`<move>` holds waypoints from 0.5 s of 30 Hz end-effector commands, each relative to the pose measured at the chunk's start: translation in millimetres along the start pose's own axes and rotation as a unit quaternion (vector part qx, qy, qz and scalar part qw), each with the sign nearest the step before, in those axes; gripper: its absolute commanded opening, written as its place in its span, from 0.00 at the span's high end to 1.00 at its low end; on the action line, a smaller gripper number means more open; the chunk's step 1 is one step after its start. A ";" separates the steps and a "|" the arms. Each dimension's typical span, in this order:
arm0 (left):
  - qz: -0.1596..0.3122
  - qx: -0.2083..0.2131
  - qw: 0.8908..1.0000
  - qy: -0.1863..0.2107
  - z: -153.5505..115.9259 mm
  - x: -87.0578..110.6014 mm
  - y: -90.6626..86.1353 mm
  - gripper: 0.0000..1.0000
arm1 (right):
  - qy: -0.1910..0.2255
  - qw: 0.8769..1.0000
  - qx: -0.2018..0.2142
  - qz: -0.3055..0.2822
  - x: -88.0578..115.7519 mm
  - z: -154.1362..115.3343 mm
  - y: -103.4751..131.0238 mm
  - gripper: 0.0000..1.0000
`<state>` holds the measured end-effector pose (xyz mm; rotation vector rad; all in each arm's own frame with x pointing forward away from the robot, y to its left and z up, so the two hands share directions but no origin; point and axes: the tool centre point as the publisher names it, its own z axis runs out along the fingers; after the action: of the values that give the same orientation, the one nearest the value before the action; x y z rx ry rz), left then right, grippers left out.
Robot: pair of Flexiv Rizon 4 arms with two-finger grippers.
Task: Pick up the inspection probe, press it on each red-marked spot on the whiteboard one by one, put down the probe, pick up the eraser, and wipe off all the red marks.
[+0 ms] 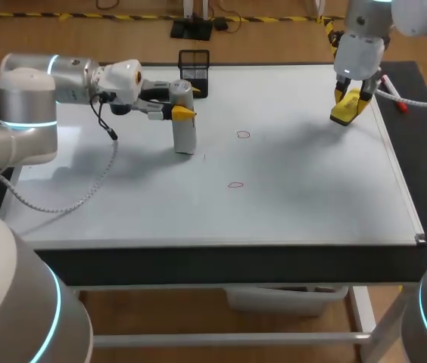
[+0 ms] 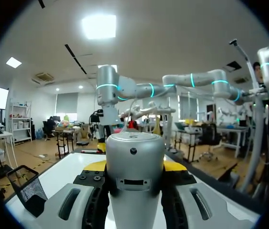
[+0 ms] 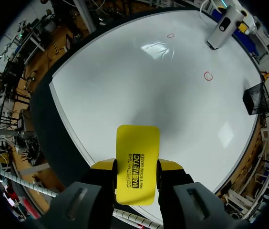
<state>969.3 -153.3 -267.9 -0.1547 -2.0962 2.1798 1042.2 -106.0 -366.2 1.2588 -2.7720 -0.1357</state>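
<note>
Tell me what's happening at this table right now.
The left tool is shut on the silver probe, held upright at the whiteboard, apart from both red marks. The right tool grips the yellow eraser near the board's right edge. Both marks are unwiped.

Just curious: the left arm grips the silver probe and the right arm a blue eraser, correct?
Not quite: the eraser in the right gripper is yellow, not blue, per the right wrist view. The left gripper does grip the silver probe.
</note>
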 end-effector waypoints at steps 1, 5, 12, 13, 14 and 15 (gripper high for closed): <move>0.001 0.004 1.000 0.005 0.2 -3.3 5.2 1.00 | 0.002 1.000 0.001 -0.001 0.0 -1.1 -0.7 1.00; 0.004 0.006 1.000 0.005 -1.3 -4.2 8.0 1.00 | 0.002 1.000 0.001 -0.001 0.0 -1.1 -0.7 1.00; 0.012 0.007 1.000 0.006 -1.4 -6.6 10.4 1.00 | 0.002 1.000 0.001 -0.001 0.0 -1.1 -0.7 1.00; 0.011 0.007 1.000 0.005 -1.6 -7.0 11.4 1.00 | 0.002 1.000 0.001 -0.001 0.0 -1.1 -0.7 1.00; 0.011 0.007 1.000 0.005 -1.9 -7.2 12.2 1.00 | 0.002 1.000 0.001 -0.001 0.0 -1.1 -0.7 1.00; 0.010 0.006 1.000 0.005 -1.9 -7.0 12.9 1.00 | 0.002 1.000 0.001 -0.001 0.0 -1.1 -0.7 1.00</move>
<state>973.9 -152.5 -277.0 -0.1806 -2.0914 2.1963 1042.2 -106.0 -366.3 1.2588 -2.7720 -0.1357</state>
